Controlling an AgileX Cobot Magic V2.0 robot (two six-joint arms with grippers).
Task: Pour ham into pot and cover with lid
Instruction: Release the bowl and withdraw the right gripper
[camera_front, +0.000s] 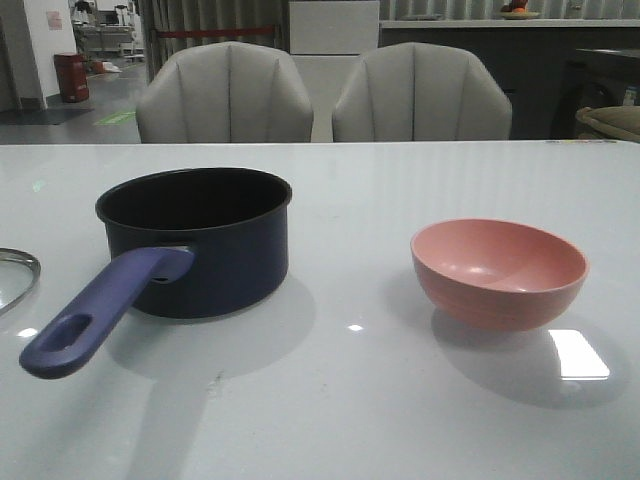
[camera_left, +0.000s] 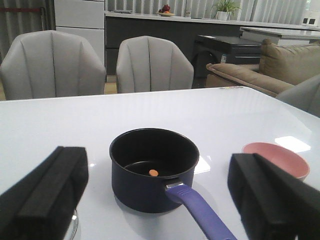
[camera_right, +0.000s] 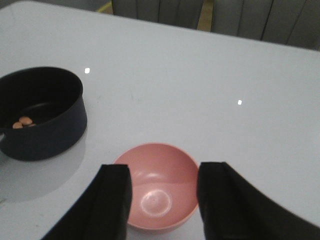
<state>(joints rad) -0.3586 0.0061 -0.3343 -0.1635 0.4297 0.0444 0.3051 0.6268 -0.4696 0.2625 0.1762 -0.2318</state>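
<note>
Ham in pot; bowl right; lid apparently left.

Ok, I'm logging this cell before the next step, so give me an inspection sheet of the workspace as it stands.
Surface: white glossy table, dry, light glare spots.
Pot: upright, uncovered, handle toward the robot.
Ham: a few orange chunks lying inside the pot.
Bowl: pink, upright, empty, right of the pot.
Lid: only an edge shows at the table's left, off the pot.
Clutter: nothing seen.
Left gripper: open, holding nothing.
Right gripper: open over the bowl, holding nothing.
Cables: nothing seen.
Surroundings: two grey chairs behind the table.
</note>
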